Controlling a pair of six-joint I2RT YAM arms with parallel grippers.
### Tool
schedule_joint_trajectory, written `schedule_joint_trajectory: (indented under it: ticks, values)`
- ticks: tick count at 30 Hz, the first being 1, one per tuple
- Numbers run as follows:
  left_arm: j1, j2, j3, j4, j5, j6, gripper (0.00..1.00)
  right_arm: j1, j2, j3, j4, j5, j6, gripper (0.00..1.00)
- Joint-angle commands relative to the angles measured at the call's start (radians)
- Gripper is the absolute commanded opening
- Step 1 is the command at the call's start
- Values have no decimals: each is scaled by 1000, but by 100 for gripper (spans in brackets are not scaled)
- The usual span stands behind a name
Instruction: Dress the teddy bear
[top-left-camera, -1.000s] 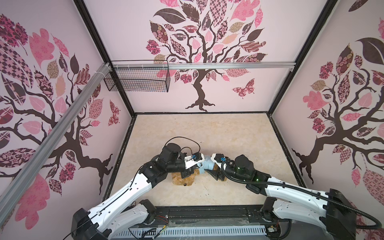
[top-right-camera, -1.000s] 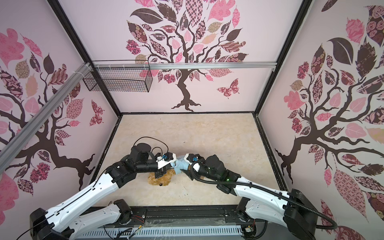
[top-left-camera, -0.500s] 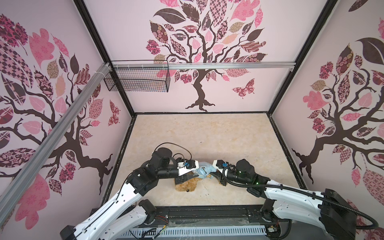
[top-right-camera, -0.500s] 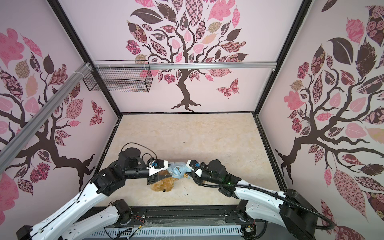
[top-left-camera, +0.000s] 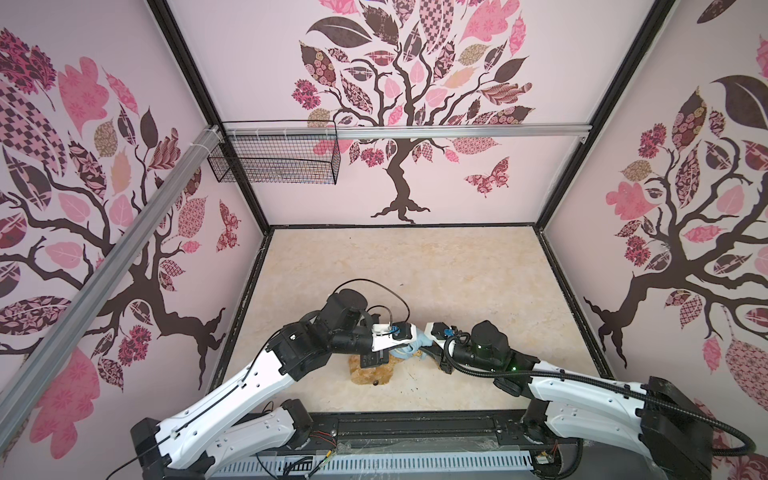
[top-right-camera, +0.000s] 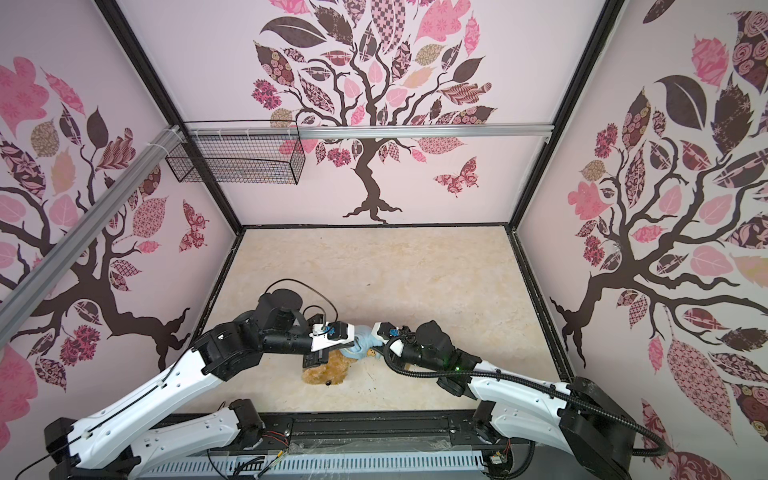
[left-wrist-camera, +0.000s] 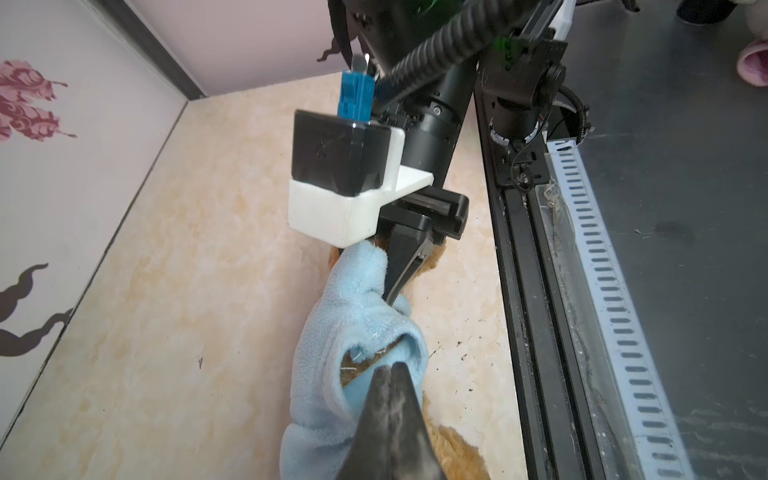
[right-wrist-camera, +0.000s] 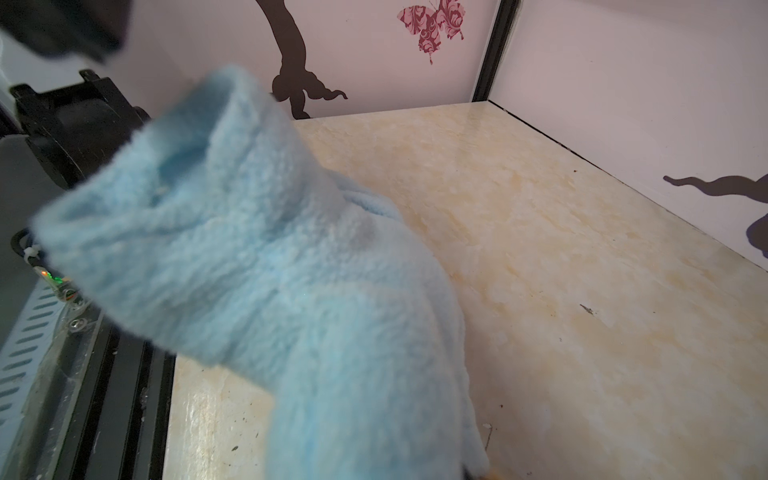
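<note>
At front: right fingers (left-wrist-camera: 405, 266) close on shirt (left-wrist-camera: 349, 324) on teddy bear (top-right-camera: 328, 374).

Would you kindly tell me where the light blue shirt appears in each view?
Top view: light blue shirt, low centre.
Top view: shirt, same spot.
Left wrist: shirt, middle of the picture.
Right wrist: shirt, close up, covering much of it.
Shared landmark: black front rail.

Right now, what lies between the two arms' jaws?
A light blue fleece shirt spans that stretch, partly over the golden-brown plush teddy bear; both top views show it.
</note>
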Motion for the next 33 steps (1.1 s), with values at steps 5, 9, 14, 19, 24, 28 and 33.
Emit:
schedule_joint_trajectory:
  ticks: [5, 9, 14, 19, 24, 28, 33]
  values:
    - [-3, 81, 69, -42, -74, 50, 0, 8, -11, 5, 64, 4, 18, 23]
    - [-2, 94, 60, -54, -127, 75, 0, 8, -20, -10, 81, 5, 25, 23]
    - [-2, 105, 48, -16, -122, 77, 7, 8, -19, -6, 100, -24, 32, 23]
    - [-3, 134, 54, 39, -12, 40, 16, 8, -14, 2, 123, -42, 49, 23]
    - [-3, 148, 67, 52, 12, 36, 23, 8, -12, 14, 119, -52, 56, 22]
    - [-3, 152, 75, 32, 3, 51, 29, 8, -13, 17, 114, -48, 55, 22]
    - [-3, 185, 97, -57, -31, 96, 30, 8, -11, 33, 118, -57, 75, 22]
